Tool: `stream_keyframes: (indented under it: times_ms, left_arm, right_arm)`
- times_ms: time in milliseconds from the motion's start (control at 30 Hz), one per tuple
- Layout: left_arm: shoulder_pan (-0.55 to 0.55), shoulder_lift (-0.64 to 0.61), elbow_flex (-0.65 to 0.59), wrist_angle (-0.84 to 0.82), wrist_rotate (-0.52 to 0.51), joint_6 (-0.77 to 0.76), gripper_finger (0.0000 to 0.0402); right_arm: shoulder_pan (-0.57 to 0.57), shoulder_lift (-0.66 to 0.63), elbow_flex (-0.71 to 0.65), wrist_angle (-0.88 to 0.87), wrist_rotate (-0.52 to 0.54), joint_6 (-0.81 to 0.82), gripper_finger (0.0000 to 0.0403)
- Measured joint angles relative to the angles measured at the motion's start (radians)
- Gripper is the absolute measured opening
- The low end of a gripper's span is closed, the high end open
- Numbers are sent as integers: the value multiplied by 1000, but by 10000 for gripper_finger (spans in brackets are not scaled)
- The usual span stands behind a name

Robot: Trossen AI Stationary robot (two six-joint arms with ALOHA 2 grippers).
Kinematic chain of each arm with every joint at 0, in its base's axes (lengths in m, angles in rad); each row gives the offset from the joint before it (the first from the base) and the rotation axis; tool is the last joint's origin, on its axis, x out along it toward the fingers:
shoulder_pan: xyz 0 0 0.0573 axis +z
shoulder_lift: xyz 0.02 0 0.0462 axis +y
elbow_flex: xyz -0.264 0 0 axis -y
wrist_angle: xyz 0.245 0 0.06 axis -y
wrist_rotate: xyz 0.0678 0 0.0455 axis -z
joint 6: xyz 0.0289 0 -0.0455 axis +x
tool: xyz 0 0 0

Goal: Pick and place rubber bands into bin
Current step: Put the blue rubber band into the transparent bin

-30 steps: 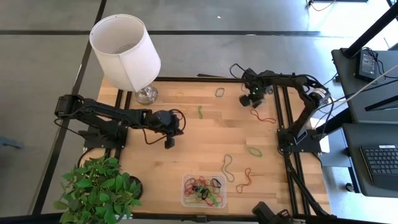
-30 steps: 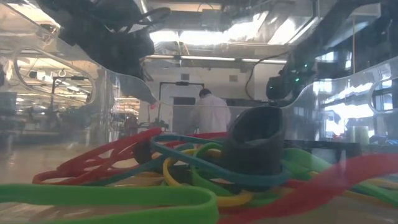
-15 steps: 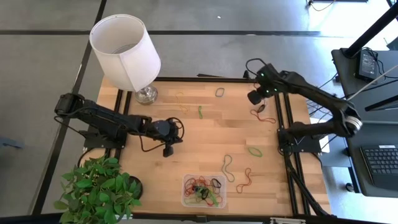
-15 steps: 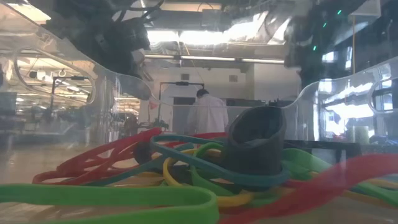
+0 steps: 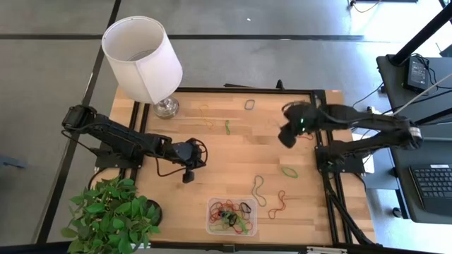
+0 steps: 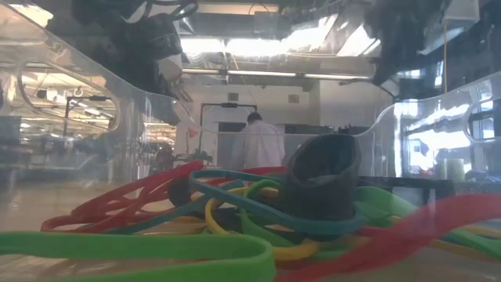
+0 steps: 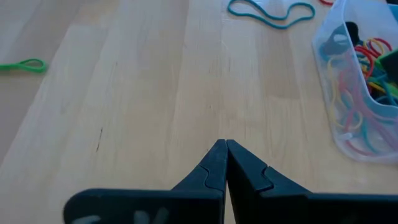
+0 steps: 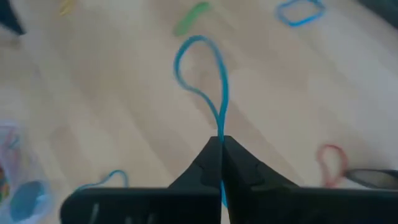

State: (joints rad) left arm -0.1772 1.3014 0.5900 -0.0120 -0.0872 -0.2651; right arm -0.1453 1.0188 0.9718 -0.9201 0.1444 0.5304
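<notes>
High view, from the left: a lamp [image 5: 143, 58] stands at the table's [image 5: 233, 152] far left corner and a plant [image 5: 111, 215] at the near left corner. The left gripper [image 5: 187, 176] hovers over bare wood left of centre; its wrist view shows the fingers [image 7: 214, 169] pressed together with nothing between them. The bin [image 5: 231, 216] sits at the near edge, near the middle, and holds a tangle of red, green, yellow and dark bands [image 5: 229, 214]; the low view looks through that pile [image 6: 235, 219] from table height, with a person [image 6: 258, 145] far off in the room behind. Loose bands lie scattered: a yellow one [image 5: 205, 111], a green one [image 5: 227, 127] and a dark loop [image 5: 249, 105] toward the far edge, a grey-teal one [image 5: 260, 189] and a red one [image 5: 277, 204] just right of the bin, another green one [image 5: 289, 171] farther right. The right gripper [image 5: 286, 137] hangs above the table's right half, near a red band [image 5: 305, 134]. Its wrist view shows the fingers [image 8: 211, 163] closed on a blue band [image 8: 202, 78] that loops out ahead of the tips, clear of the wood.
</notes>
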Motion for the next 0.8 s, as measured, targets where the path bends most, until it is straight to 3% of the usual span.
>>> stream_keyframes:
  times_ms: [200,400,567,800]
  left_arm:
    - [1,0,0,-3,0,16,2]
    - [1,0,0,-28,1,17,3]
    - [1,0,0,-50,1,66,3]
    - [1,0,0,-51,1,157,2]
  right_arm:
    - [248,88,0,179,83,102,0]
    - [419,228,42,387,111,144,0]
    - [533,417,243,329,175,145,0]
    - [613,719,620,179,177,147,0]
